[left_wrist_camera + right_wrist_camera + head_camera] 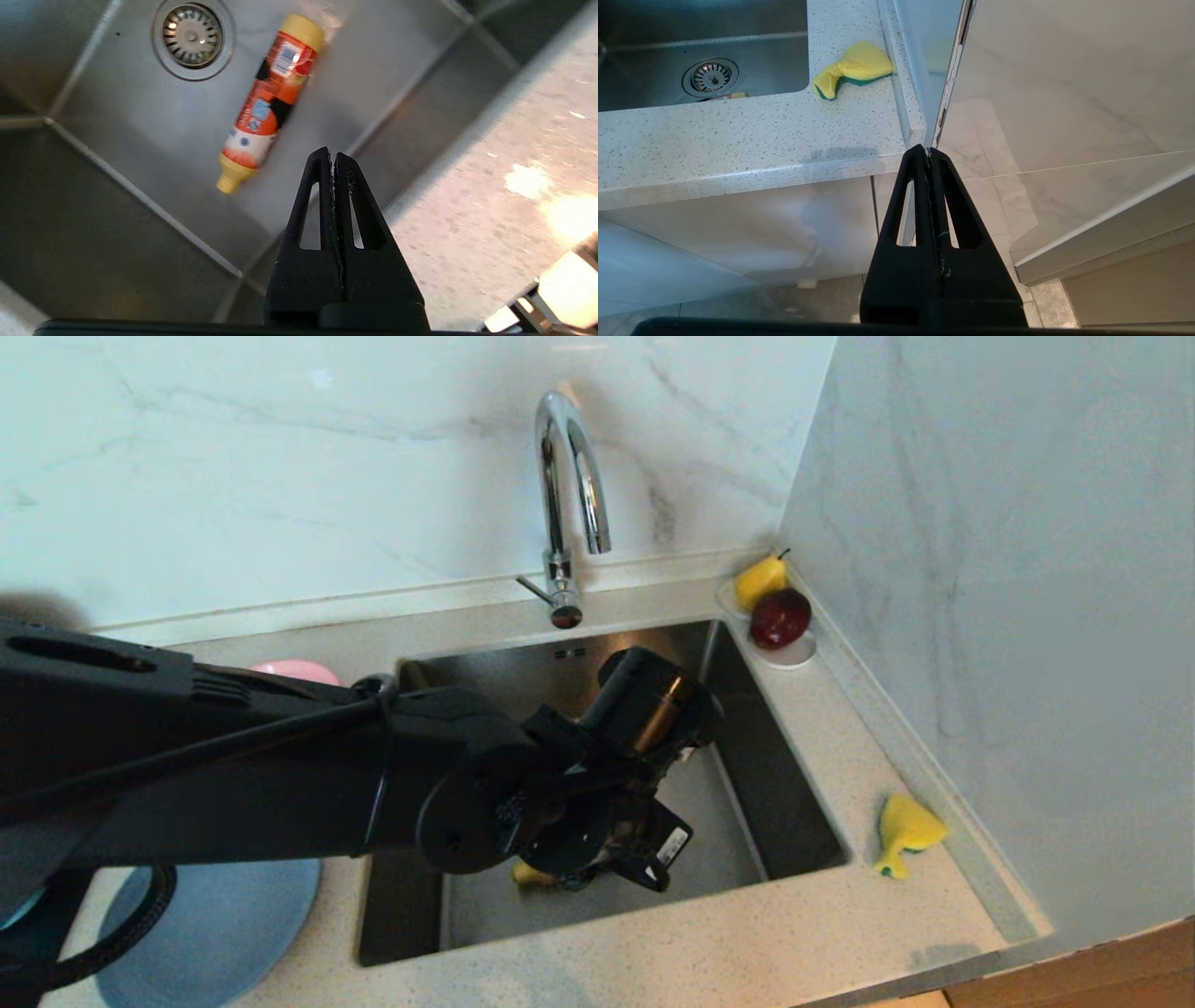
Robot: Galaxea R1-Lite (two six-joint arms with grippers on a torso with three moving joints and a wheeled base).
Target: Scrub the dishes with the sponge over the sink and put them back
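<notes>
Sponge [904, 832] lies crumpled on the desk [709, 933], right of the sink [794, 821].
Left gripper [332, 158] hangs above the basin, jaws together, empty, near an orange bottle [268, 105]; right gripper [927, 153] sits parked below the desk edge, jaws together.

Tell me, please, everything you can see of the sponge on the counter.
The sponge is small and soft-looking, yellow with a thin green scrubbing layer underneath. It lies crumpled, one end pinched narrow, on the speckled countertop to the right of the sink, close to the raised edge by the wall. Nothing grips it.
</notes>
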